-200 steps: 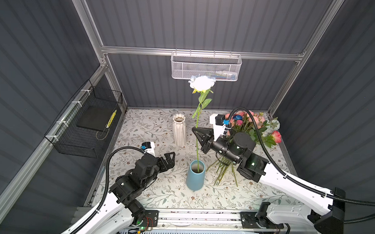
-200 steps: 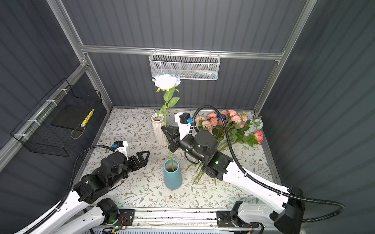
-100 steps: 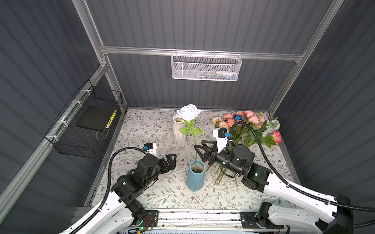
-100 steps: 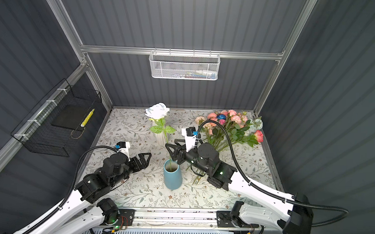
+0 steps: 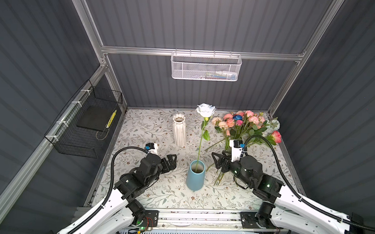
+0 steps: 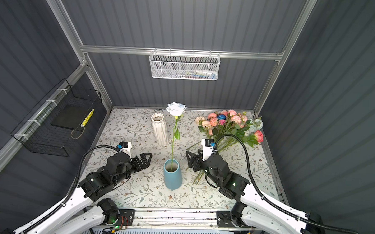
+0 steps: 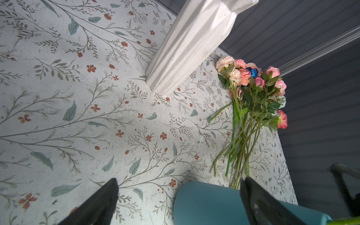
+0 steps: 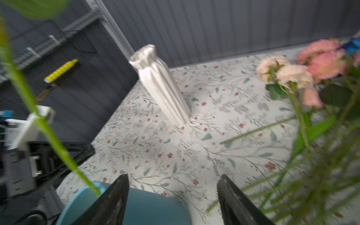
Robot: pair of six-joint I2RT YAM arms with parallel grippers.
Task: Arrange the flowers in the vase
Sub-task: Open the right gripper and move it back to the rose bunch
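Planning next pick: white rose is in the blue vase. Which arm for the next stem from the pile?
Right, likely. The right claw is open, next to the flower pile; the left claw, also open, sits beyond the blue vase from it.

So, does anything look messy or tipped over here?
Nothing is tipped or broken: the blue vase and the white vase stand upright. One white flower stands alone in the blue vase; the other flowers lie heaped on the table, not yet arranged.
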